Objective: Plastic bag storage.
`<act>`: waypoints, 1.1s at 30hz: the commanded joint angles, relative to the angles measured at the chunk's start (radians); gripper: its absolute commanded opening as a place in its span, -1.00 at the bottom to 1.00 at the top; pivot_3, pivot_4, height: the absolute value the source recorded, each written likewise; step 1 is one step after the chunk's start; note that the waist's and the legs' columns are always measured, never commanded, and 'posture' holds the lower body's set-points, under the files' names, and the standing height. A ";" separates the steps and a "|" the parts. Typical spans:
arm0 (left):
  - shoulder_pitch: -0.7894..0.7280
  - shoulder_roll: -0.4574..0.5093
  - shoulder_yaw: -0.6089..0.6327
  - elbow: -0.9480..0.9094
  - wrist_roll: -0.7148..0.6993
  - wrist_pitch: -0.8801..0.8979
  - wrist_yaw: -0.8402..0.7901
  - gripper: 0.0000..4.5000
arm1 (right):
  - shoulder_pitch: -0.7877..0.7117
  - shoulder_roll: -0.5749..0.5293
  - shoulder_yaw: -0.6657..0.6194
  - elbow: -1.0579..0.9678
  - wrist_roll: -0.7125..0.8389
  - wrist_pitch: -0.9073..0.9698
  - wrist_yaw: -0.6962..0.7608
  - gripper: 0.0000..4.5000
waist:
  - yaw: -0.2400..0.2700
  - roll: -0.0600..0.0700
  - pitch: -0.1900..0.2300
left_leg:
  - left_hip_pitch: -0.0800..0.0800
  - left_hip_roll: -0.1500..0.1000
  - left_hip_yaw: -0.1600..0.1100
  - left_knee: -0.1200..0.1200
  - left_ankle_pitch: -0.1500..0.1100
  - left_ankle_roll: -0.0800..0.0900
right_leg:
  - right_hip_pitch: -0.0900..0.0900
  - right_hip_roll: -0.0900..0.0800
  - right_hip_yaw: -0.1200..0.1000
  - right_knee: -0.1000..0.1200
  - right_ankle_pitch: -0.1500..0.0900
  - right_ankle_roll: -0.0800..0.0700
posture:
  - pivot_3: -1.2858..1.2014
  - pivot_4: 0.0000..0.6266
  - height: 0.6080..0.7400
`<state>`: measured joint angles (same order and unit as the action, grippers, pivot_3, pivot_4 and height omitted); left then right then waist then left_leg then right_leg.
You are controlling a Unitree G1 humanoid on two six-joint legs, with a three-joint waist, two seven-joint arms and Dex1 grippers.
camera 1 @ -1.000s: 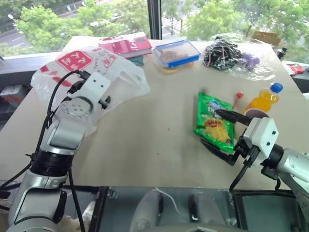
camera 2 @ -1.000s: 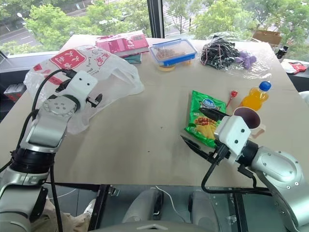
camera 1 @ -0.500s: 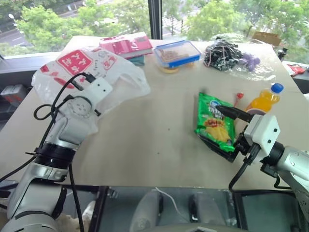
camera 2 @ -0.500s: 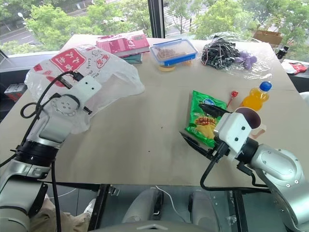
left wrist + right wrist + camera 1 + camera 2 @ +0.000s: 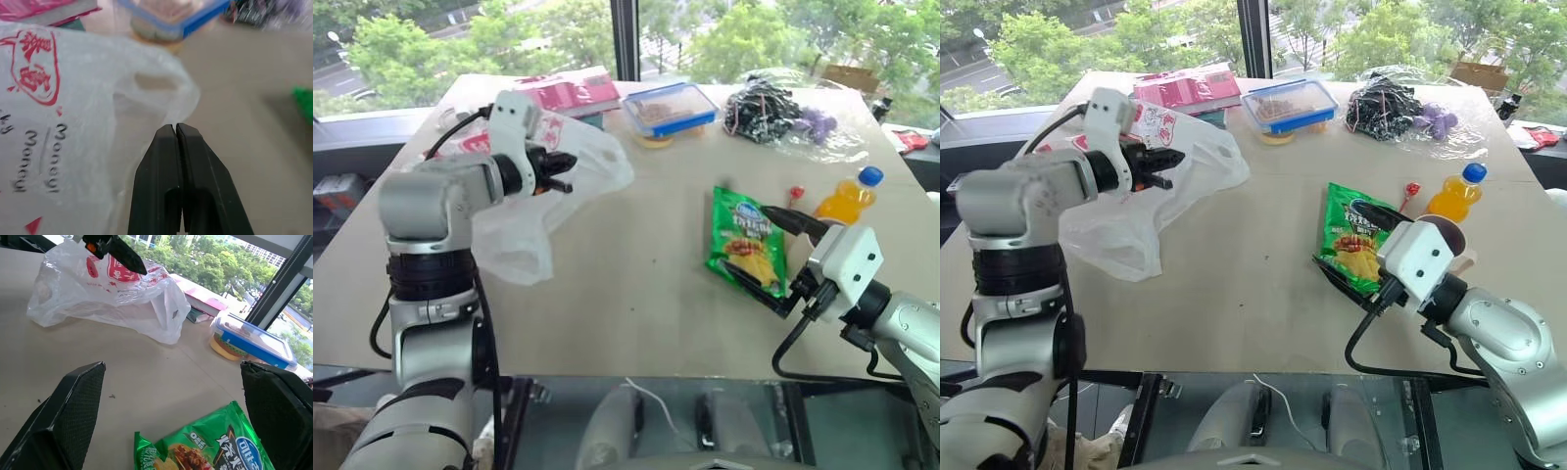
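The plastic bag (image 5: 514, 245), thin white film with red printed panels, lies bunched on the table's left side. Its top lies loose below my left gripper (image 5: 564, 168). That gripper hangs above the bag, pointing right. Its black fingers (image 5: 161, 161) are pressed together, with nothing between them. The bag's loop handle (image 5: 146, 81) shows just past the tips. My right gripper (image 5: 781, 257) stands wide open at the right, low over the table, its fingers either side of a green snack packet (image 5: 205, 450).
At the back of the table are a pink book (image 5: 570, 93), a blue-lidded food box (image 5: 671, 108) and a clear crinkly bag of black and purple things (image 5: 773, 108). An orange drink bottle (image 5: 847, 201) and a red lollipop (image 5: 797, 196) lie beside the snack packet. Bare tabletop (image 5: 636, 255) separates the arms.
My left gripper shut, rolled over, then rose and swung right. The plastic bag's top and right edge followed it slightly to the right. The right arm kept still and open.
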<state>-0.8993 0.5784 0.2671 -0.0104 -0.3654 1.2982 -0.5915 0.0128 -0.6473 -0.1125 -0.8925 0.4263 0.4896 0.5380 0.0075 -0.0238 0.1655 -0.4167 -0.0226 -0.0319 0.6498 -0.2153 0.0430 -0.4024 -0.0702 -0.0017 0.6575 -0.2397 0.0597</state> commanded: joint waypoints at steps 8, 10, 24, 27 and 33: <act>0.225 0.211 -0.359 -0.282 0.324 -0.295 0.146 -0.18 | -0.003 0.012 0.020 0.015 -0.030 -0.025 -0.004 1.00 | 0.002 0.000 0.001 | 0.001 0.000 0.002 -0.001 0.000 0.000 | -0.001 -0.001 0.006 0.000 0.000 -0.001 | 0.03 -0.52 1.00; 0.262 0.151 -0.369 -0.317 0.338 -0.283 0.196 0.19 | -0.005 0.013 0.020 0.019 -0.031 -0.025 -0.001 1.00 | 0.011 -0.002 0.002 | 0.000 0.000 0.002 0.000 0.000 0.000 | -0.001 -0.002 0.005 -0.001 0.000 -0.001 | 0.03 -0.52 1.00; 0.347 0.084 -0.520 -0.206 0.679 -0.325 0.476 0.36 | 0.013 -0.010 -0.028 -0.004 0.002 0.000 0.015 1.00 | 0.007 -0.003 0.004 | -0.001 0.000 0.003 0.000 0.000 0.000 | -0.003 -0.001 0.005 0.001 0.000 -0.001 | 0.03 -0.52 1.00; 0.319 0.052 -0.525 -0.116 0.708 -0.358 0.501 0.36 | 0.017 -0.010 -0.031 -0.011 0.004 0.005 0.012 1.00 | 0.008 -0.003 0.003 | -0.001 0.000 0.003 0.000 0.000 0.000 | -0.003 -0.001 0.005 0.001 0.000 -0.001 | 0.03 -0.52 1.00; 0.255 -0.005 -0.524 0.095 0.737 -0.438 0.530 0.36 | 0.021 -0.008 -0.035 -0.023 0.007 0.015 0.000 1.00 | 0.007 -0.003 0.004 | -0.001 0.000 0.003 0.000 0.000 0.000 | -0.003 -0.001 0.005 0.001 0.000 -0.001 | 0.03 -0.52 1.00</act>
<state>-0.6216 0.5807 -0.2587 0.0575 0.3442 0.9023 -0.0819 0.0361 -0.6490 -0.1222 -0.8735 0.4239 0.5039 0.5470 0.0148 -0.0271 0.1691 -0.4176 -0.0230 -0.0292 0.6496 -0.2154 0.0429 -0.4054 -0.0711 0.0029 0.6588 -0.2395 0.0590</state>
